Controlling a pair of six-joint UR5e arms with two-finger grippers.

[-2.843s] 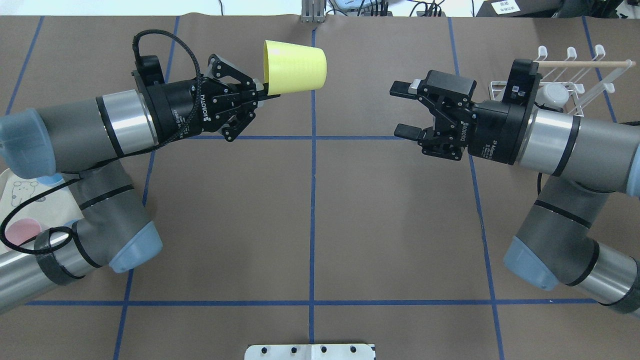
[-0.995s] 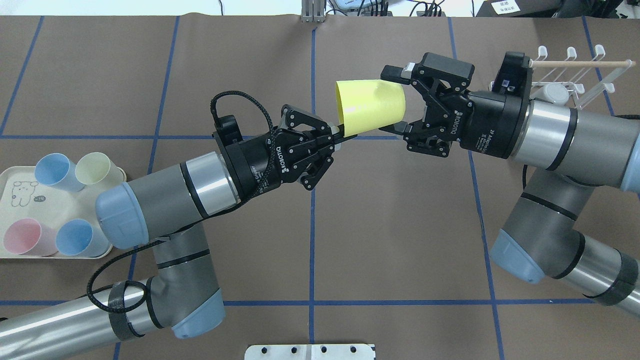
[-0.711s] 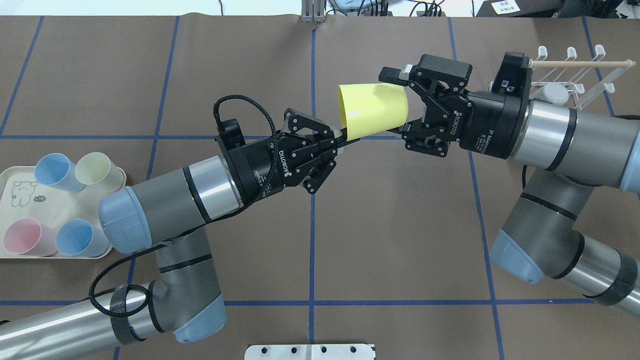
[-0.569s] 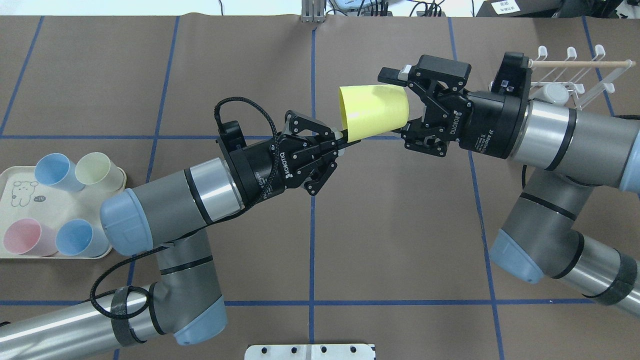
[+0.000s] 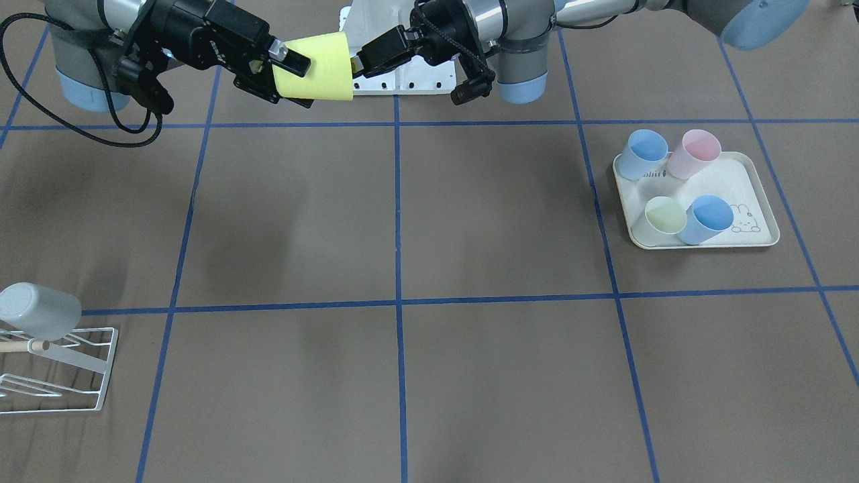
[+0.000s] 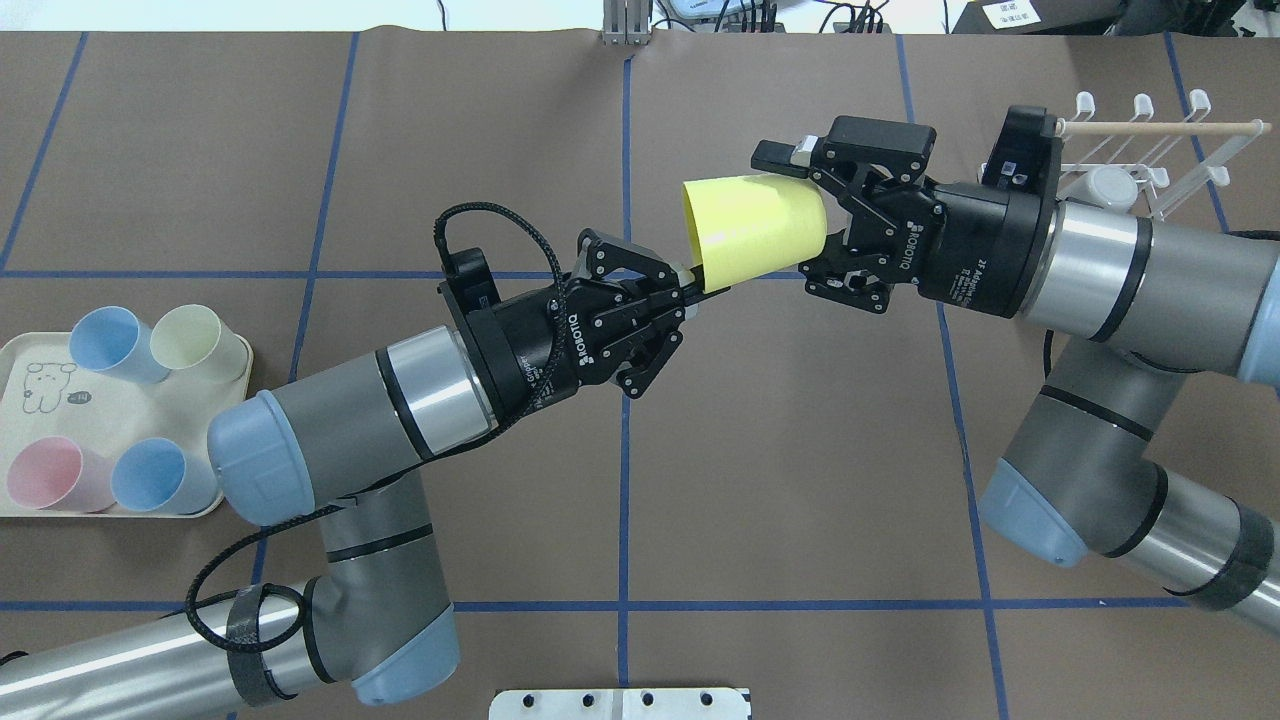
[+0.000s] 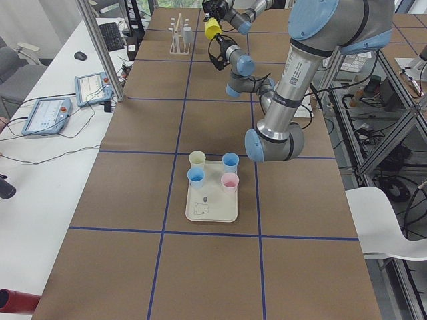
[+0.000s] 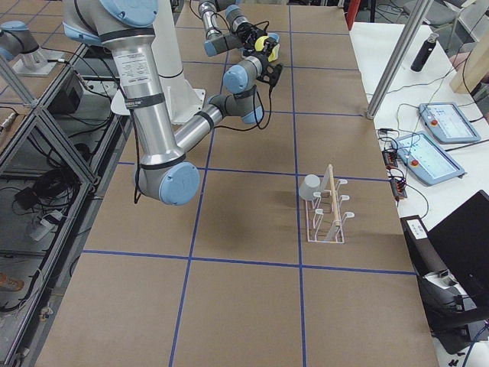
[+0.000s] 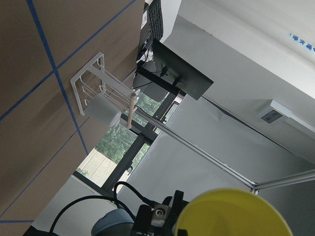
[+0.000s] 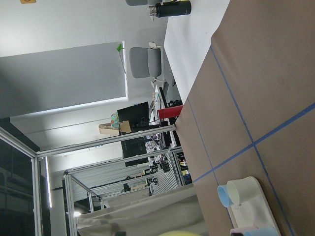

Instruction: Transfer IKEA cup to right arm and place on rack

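The yellow IKEA cup lies on its side in the air over the table's far middle, its mouth facing the left arm. My left gripper is shut on the cup's rim. The right arm's gripper is open, with one finger on each side of the cup's base end. In the front-facing view the cup hangs between the right gripper and the left gripper. The white wire rack with its wooden rod stands at the far right, behind the right wrist.
A pale grey cup hangs on the rack. A cream tray at the left edge holds several pastel cups. A white base plate sits at the near edge. Blue tape lines cross the brown table.
The left arm carried the cup from the far left-centre rightward, into the right gripper's open fingers. Over the last second the cup slid slightly deeper between them.
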